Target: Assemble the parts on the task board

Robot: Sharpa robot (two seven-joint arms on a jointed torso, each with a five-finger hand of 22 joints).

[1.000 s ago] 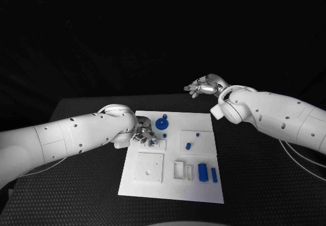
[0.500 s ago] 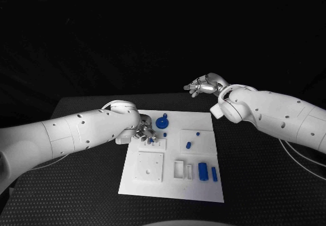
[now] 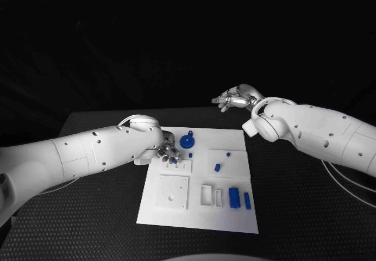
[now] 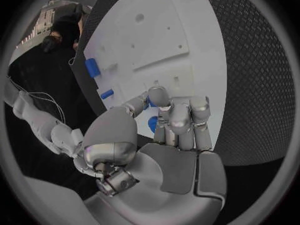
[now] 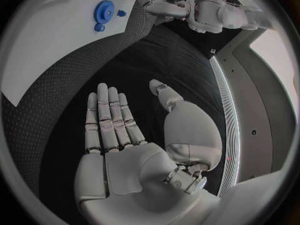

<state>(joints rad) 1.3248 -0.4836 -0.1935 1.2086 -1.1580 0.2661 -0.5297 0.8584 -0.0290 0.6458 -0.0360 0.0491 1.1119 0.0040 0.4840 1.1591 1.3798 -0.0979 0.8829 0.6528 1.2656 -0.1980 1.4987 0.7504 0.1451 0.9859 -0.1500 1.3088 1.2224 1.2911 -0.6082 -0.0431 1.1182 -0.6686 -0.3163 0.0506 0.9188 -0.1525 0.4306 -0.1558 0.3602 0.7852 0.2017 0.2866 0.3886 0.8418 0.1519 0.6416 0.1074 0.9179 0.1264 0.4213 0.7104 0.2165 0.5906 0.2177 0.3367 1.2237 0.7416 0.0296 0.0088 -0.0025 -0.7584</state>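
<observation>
The white task board lies in the middle of the table. My left hand hovers low over its far left part, fingers curled, and pinches a small blue part between thumb and fingers. A blue gear stands just right of that hand, also seen from the right wrist. More blue parts lie on the board: two small ones near the middle and two longer ones at the near right. My right hand is raised beyond the board's far right corner, flat and holding nothing.
A white square plate and a narrow slotted block sit on the board's near half. Black textured table surrounds the board, with bare room on both sides. My left forearm crosses the table's left side.
My left arm has pushed a little farther over the board's far left part, and the hand has shifted slightly with the blue part. The right hand has not moved.
</observation>
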